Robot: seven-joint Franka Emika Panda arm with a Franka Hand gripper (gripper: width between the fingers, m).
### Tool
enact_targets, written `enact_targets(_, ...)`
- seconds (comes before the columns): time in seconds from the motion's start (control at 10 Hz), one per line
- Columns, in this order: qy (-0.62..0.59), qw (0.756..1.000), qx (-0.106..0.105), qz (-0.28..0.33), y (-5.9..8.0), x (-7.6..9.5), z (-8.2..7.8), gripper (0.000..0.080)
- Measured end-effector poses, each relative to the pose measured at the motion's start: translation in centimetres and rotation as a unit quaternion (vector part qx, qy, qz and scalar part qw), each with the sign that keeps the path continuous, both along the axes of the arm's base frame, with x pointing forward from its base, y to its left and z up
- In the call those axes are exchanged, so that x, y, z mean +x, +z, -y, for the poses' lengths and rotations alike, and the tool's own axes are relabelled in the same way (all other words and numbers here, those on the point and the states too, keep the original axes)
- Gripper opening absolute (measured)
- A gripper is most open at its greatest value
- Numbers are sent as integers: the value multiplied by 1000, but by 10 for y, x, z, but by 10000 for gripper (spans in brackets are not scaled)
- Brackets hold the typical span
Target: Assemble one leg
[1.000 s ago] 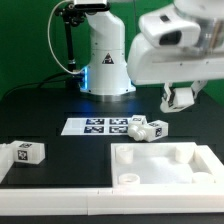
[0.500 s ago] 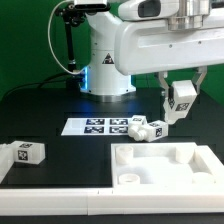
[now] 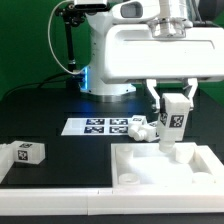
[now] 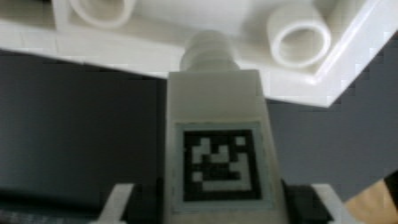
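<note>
Over the far edge of the large flat white square panel with raised rim (image 3: 160, 168), the two-finger end effector (image 3: 172, 102) is clamped on the small stubby white plastic leg with a black-and-white square marker tag (image 3: 173, 126). The fingers press on two opposite side faces of the leg. The leg is held upright, with its tagged face toward the exterior camera and its lower end just above or at the panel's far rim; contact cannot be confirmed from either view. The upright hold appears intended to point the leg's narrow end (image 4: 210, 45) down at the panel, so that it can be mated with a round corner socket (image 4: 299, 42). In the wrist view the narrow end lies beside that socket, not over it, so alignment is judged incomplete. The grip sits on the upper part of the leg, which leaves the lower end free for insertion. Three similar white tagged blocks rest on the black surface (image 3: 60, 105). Two are just beside the marker board (image 3: 98, 126), and one (image 3: 26, 152) is well apart, toward the exterior view's left.
</note>
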State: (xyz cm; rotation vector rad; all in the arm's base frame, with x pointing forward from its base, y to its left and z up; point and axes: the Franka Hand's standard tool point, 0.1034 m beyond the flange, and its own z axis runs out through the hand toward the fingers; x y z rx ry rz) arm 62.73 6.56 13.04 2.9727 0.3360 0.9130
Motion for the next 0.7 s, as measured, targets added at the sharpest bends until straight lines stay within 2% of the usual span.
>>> enact_targets(0.1,0,1000,-4,12,-5,-1,6,285)
enact_targets(0.2,-8,999,-7,34,-3,1,12,285)
enact_targets(0.4,-4,1000,-5,25,-6,-1,8,285)
enact_targets(0.6,-11,999,22,21,-8,12,-22,285)
enact_targets(0.7,-14,999,28,21,-10,15,-28,285)
